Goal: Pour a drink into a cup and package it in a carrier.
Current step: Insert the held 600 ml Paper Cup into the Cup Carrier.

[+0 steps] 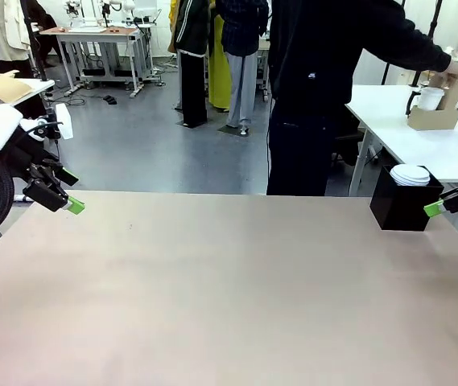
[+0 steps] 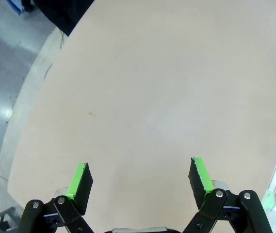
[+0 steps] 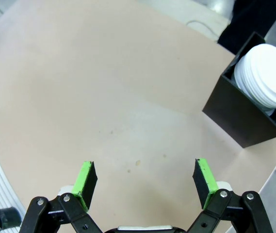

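Beige table [image 1: 212,281] lying bare between fingers | left gripper [image 2: 140,177] and right gripper [image 3: 145,179] hanging wide open, empty | person's hand [image 1: 452,66] reaching, probably fetching carrier [image 1: 435,117] | black box [image 3: 247,109] of lids [image 3: 268,77] beyond right fingers

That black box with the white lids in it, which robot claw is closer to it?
The right one. The right gripper hovers open just beside the black box at the table's right edge; the left gripper hangs open far across the table.

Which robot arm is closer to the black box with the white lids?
The right arm. Its open end effector hangs right beside the black box holding the white lids. The left end effector, also open, is at the table's opposite side.
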### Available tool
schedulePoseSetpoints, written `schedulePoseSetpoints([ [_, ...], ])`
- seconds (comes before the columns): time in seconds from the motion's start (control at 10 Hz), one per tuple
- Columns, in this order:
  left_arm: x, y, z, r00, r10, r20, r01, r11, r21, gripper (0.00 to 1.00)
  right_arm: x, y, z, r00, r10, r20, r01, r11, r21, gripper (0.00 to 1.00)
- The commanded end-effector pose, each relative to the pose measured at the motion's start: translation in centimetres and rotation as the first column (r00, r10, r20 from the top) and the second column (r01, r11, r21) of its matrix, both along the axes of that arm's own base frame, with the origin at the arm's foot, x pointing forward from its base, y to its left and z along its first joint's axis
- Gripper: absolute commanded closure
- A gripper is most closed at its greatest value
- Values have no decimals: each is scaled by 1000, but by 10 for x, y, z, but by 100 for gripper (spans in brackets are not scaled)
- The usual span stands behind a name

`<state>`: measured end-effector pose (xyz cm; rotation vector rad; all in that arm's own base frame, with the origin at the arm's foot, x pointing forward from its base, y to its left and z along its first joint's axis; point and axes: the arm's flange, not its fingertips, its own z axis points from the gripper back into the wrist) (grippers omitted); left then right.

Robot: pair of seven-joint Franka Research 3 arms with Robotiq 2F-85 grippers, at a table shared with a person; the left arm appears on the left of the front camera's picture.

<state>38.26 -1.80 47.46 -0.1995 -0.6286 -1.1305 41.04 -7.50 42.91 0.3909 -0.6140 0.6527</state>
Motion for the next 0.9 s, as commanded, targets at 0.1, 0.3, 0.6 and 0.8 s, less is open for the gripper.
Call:
schedulePoseSetpoints([
  [0.1,0,0,1,1000,0,-5,0,1000,-22,0,-3,-1,1,1000,6,-6,-6,1000,-13,0],
  [0.3,0,0,1,1000,0,-5,0,1000,-22,0,-3,-1,1,1000,6,-6,-6,1000,-13,0],
  [0.6,0,0,1,1000,0,-5,0,1000,-22,0,-3,-1,1,1000,6,-6,-6,1000,-13,0],
  [0.8,0,0,1,1000,0,-5,0,1000,-22,0,-3,-1,1,1000,6,-6,-6,1000,-13,0],
])
